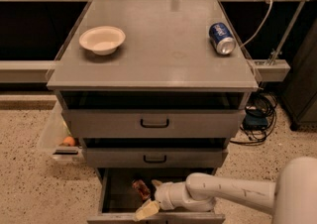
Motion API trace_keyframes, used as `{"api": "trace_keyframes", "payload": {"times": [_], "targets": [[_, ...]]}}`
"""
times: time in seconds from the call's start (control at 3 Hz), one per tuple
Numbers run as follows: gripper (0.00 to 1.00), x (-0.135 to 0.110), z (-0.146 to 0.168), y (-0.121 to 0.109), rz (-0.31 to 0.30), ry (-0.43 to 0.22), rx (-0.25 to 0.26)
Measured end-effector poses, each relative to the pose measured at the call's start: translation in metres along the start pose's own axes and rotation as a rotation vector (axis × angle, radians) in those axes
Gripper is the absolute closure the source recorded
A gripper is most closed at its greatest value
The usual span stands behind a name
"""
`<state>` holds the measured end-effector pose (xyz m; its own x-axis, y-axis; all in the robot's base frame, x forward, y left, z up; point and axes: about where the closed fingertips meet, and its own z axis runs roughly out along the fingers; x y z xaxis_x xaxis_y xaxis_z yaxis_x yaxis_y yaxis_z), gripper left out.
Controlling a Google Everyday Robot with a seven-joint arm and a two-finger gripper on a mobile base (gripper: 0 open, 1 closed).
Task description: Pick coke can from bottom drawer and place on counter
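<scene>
The bottom drawer (pixel 106 196) is pulled out, showing a dark interior. Inside it, towards the back, lies the coke can (pixel 141 188), reddish and partly in shadow. My gripper (pixel 151 197) reaches into the drawer from the right on a pale arm. It is open, with one cream finger (pixel 147 210) near the drawer's front panel and the other just right of the can. The can sits at the tips of the fingers, not squeezed between them. The counter (pixel 163 44) is the flat grey top of the cabinet.
On the counter, a white bowl (pixel 102 39) sits at the left and a blue soda can (pixel 221 38) lies at the right. The two upper drawers (pixel 153 124) are slightly open. A plastic bin (pixel 59 141) stands on the floor at the left, with cables (pixel 255 119) at the right.
</scene>
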<state>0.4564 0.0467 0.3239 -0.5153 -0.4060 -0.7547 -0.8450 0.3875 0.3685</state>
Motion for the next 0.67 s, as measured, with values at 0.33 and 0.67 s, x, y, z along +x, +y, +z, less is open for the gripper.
{"api": "trace_keyframes", "payload": {"times": [0.33, 0.67], "targets": [[0.0, -0.0011, 0.0606, -0.0338, -0.015, 0.027, -0.07], [0.0, -0.0037, 0.0641, -0.0356, -0.019, 0.027, -0.07]]}}
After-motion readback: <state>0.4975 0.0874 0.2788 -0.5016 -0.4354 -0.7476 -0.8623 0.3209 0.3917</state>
